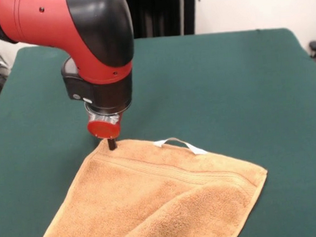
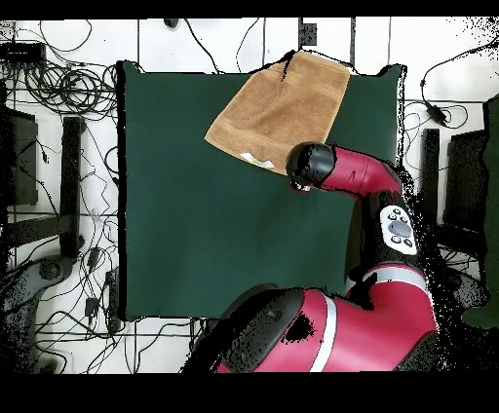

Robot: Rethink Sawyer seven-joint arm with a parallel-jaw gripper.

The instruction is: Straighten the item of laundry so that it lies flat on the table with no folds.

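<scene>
The item of laundry [image 1: 147, 200], a golden-tan towel, lies at the near side of the table [image 1: 226, 81], running out of the front view at the bottom. A flap on its right part is folded over onto it, and a band stripe crosses near its far hem. Its white loop tag [image 1: 179, 144] lies on the far edge. My gripper [image 1: 112, 144] comes straight down with its dark tip on the towel's far left corner. From overhead, the towel [image 2: 278, 107] sits at the table's [image 2: 195, 234] top edge, and the arm's head [image 2: 310, 166] hides the gripper.
The red and black arm [image 2: 370, 185] reaches over the table's right side in the overhead view. Cables [image 2: 58, 88] and dark equipment [image 2: 19, 156] lie on the floor around the table. Green cloth stretches left of and below the towel there.
</scene>
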